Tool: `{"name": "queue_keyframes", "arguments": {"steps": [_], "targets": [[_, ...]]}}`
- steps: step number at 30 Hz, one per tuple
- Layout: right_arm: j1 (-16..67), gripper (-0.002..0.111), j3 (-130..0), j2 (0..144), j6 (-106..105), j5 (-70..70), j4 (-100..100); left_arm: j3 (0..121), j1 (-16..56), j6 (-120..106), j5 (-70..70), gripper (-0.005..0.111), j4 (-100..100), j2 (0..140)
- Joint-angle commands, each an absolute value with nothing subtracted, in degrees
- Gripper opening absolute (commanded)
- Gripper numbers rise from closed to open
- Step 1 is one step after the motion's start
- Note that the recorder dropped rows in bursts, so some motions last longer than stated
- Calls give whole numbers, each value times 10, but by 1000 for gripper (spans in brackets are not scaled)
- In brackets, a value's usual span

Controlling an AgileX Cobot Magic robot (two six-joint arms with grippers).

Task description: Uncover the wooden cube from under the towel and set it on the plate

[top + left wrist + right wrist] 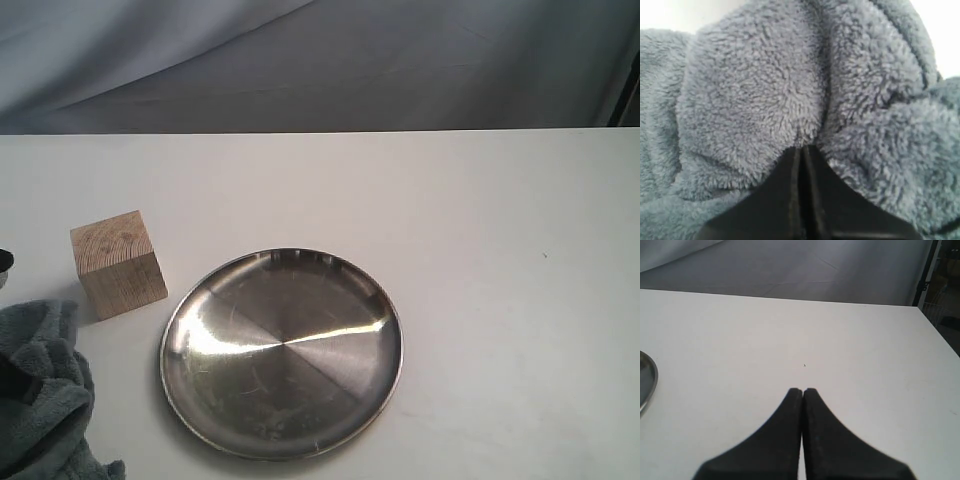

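Observation:
The wooden cube (pixel 117 264) stands bare and upright on the white table, just left of the steel plate (pixel 282 352), which holds nothing. The blue-grey towel (pixel 40 395) lies bunched at the bottom left corner of the exterior view, clear of the cube. In the left wrist view my left gripper (pixel 803 148) is shut with a pinch of towel (pixel 760 100) at its tips; the plush fills that view. My right gripper (pixel 802 391) is shut on nothing above bare table, with the plate's rim (pixel 647 382) at that view's edge. Neither gripper shows plainly in the exterior view.
A grey cloth backdrop (pixel 320 60) hangs behind the table's far edge. The table's right edge (pixel 940 335) shows in the right wrist view, with a dark frame (pixel 925 275) beyond it.

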State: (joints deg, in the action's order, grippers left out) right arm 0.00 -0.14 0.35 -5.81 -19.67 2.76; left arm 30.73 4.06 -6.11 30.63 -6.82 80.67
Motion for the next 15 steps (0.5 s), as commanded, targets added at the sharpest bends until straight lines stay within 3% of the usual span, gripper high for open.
{"name": "queue_keyframes", "arguments": {"steps": [1,6,15], "targets": [[0,0,0,0,-56,-197,30,327,40,-14,318,0,-61,806],[0,0,0,0,-56,-197,30,380,40,-14,363,0,-52,763],[0,0,0,0,-56,-197,30,417,40,-41,312,0,-48,636]]}}
